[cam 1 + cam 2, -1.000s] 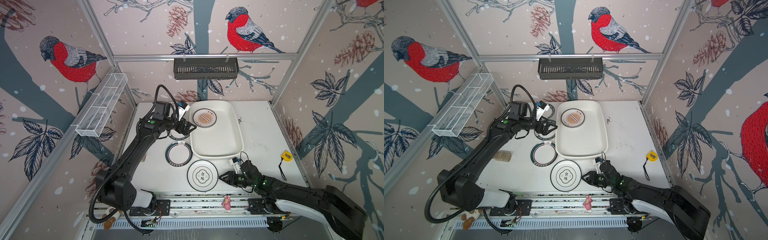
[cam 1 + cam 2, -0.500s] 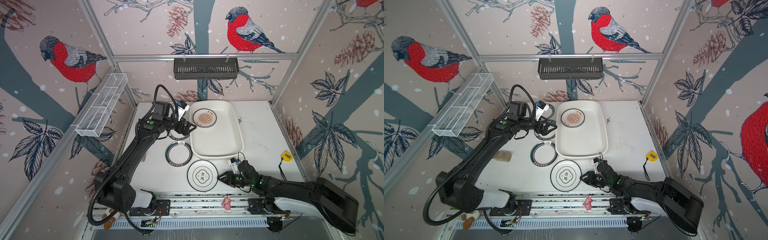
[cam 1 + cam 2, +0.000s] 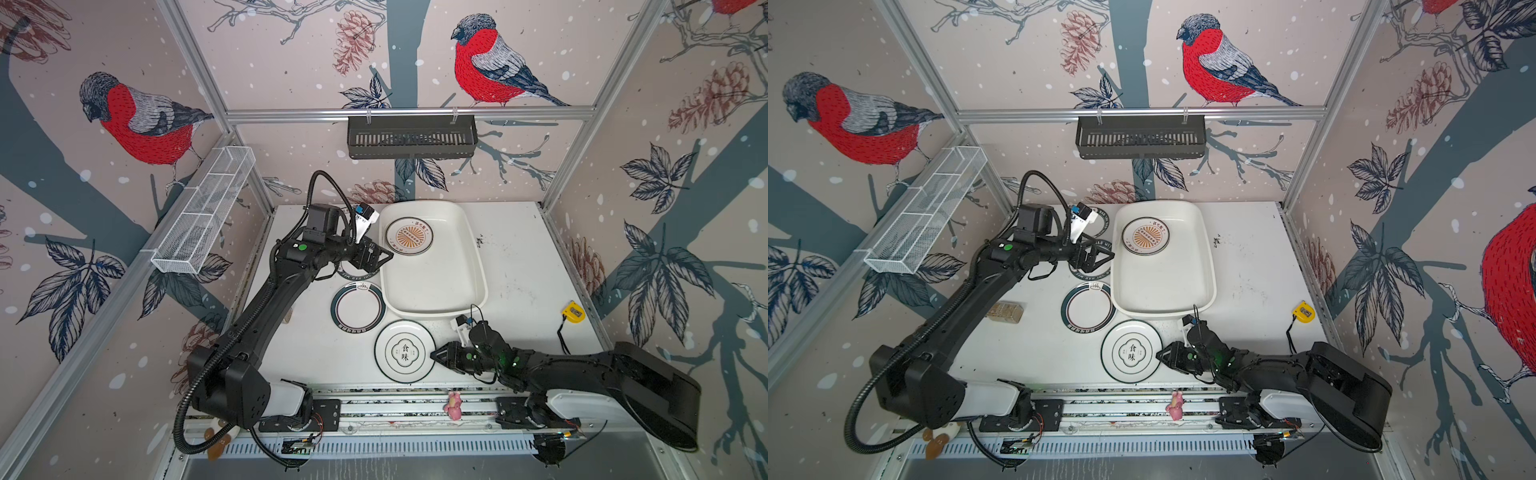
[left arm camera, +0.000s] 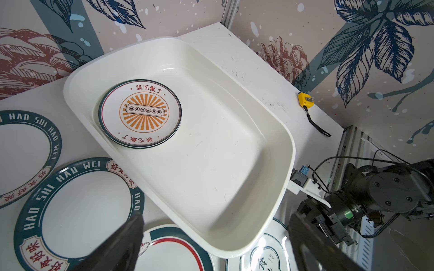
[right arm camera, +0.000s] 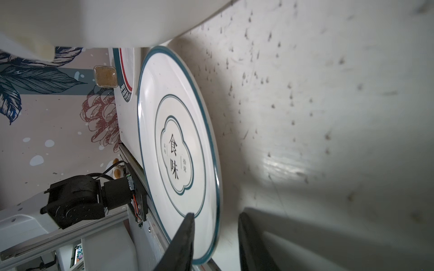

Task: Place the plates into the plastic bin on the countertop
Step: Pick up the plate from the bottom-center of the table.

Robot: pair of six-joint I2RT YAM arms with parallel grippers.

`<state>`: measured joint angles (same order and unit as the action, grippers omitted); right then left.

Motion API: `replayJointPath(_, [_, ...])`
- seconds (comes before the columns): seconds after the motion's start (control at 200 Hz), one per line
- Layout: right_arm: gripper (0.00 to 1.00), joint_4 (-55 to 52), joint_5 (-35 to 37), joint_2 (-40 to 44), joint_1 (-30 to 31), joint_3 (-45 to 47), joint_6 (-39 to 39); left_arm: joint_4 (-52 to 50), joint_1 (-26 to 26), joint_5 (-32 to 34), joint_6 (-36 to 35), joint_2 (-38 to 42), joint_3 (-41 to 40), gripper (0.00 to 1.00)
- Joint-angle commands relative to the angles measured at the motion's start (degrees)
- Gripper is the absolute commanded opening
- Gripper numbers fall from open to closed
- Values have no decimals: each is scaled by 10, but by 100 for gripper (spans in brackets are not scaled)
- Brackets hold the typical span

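sunburst plate [image 4: 140,113], inside plastic bin [image 4: 211,169]: 該吃飯了, red, twice round rim | green-rimmed plate [image 4: 79,211], beside plastic bin: HAO SHI HAO WEI, white | white plate [image 5: 178,159], just outside plastic bin: 食味, black

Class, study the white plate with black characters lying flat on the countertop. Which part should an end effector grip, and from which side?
Probably the rim of the white plate, on the edge facing the right end effector, approached low from that side. The plate lies flat, so only its thin upturned lip offers opposing faces.
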<state>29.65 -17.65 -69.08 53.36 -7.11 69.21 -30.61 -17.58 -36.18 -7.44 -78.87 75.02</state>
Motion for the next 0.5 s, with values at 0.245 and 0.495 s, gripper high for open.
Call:
replayJointPath(0.245, [32,39,23,-24,6,-4,21,12,-1,-16,1,6,-2,96])
replayJointPath(0.495, [29,64,23,-56,13,-5,30,13,-1,-17,1,7,-4,96])
